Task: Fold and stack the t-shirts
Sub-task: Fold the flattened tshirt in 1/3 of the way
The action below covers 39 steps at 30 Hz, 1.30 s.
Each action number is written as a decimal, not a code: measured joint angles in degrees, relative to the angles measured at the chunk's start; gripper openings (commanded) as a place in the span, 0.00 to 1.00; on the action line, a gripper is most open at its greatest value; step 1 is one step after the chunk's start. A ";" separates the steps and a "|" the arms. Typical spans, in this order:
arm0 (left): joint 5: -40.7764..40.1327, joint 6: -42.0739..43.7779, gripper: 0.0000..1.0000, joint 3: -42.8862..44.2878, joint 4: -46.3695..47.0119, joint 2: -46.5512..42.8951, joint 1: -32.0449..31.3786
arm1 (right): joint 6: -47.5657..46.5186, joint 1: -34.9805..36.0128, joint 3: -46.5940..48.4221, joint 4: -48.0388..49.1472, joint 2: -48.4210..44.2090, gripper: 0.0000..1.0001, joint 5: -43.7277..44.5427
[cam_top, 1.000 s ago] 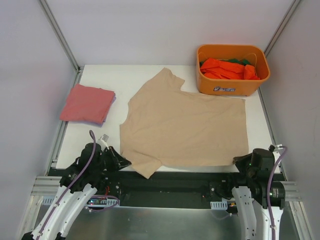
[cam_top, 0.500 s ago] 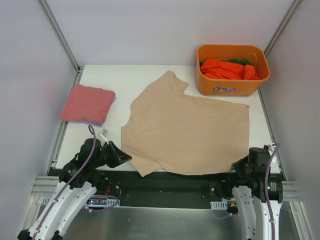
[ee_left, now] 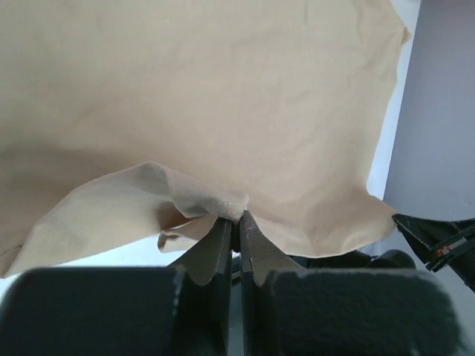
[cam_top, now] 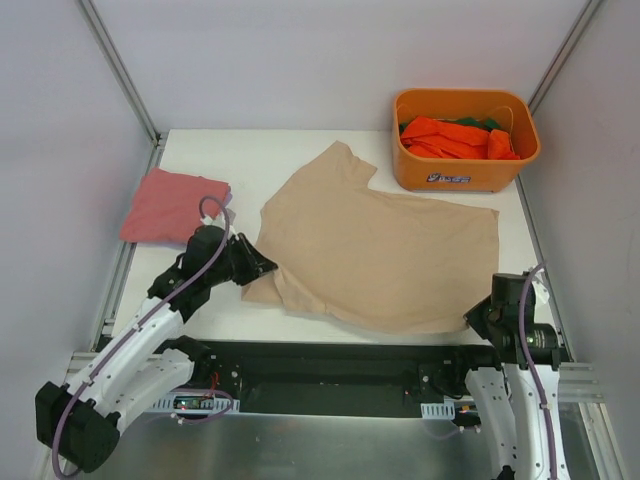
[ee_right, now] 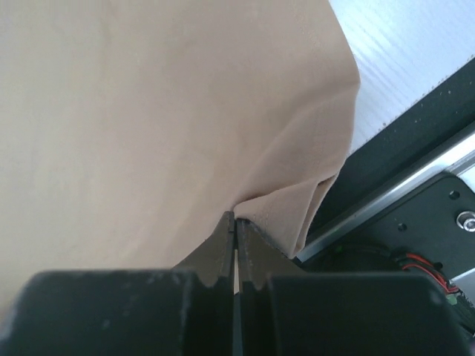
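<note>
Both claws are pinched shut on the beige t-shirt (cam_top: 380, 250) along its edge farthest from the orange bin (cam_top: 420, 172), left gripper (cam_top: 262, 268) at the sleeve end, right gripper (cam_top: 472, 320) at the hem corner, so most of the cloth lies binward, long axis crosswise.

My white rectangular worktop (cam_top: 260, 155) sits boxed by plain pale grey walls (cam_top: 300, 60), aluminium struts (cam_top: 120, 70) rising from its far corners.

Place: you were probably working in a robotics lab cell.
Walls: plain pale panels (cam_top: 320, 50) on aluminium struts (cam_top: 118, 65).
Bench: your white table (cam_top: 240, 155) on metal rails (cam_top: 85, 372).
</note>
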 measured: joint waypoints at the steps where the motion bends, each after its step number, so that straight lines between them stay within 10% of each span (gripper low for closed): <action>1: -0.98 0.76 0.00 1.16 1.18 1.60 0.02 | -0.13 0.00 -0.04 1.18 1.22 0.01 0.48; 22: -4.61 15.54 0.00 21.90 16.76 38.88 0.15 | -1.53 -4.83 -2.73 22.97 20.04 0.01 6.25; 28: -4.26 17.16 0.00 27.15 17.62 47.50 0.26 | -2.86 -7.96 -5.22 27.39 21.16 0.18 6.60; 31: -4.24 17.66 0.38 29.62 17.55 51.15 0.57 | -4.79 -8.92 -6.51 32.24 23.71 0.23 6.62; 33: -4.46 18.03 0.89 31.39 17.53 53.20 0.92 | -5.55 -9.51 -6.58 34.64 26.32 0.30 6.71; 34: -4.72 18.71 0.99 32.15 17.57 54.01 0.96 | -5.97 -9.86 -6.45 35.67 28.00 0.41 6.86; 37: -4.50 18.32 0.99 35.63 16.68 56.39 1.81 | -6.32 -10.84 -4.46 36.61 32.41 0.91 6.91; 39: -3.69 18.21 0.99 36.50 16.59 56.48 2.69 | -7.50 -11.13 -2.69 36.92 33.48 0.97 5.62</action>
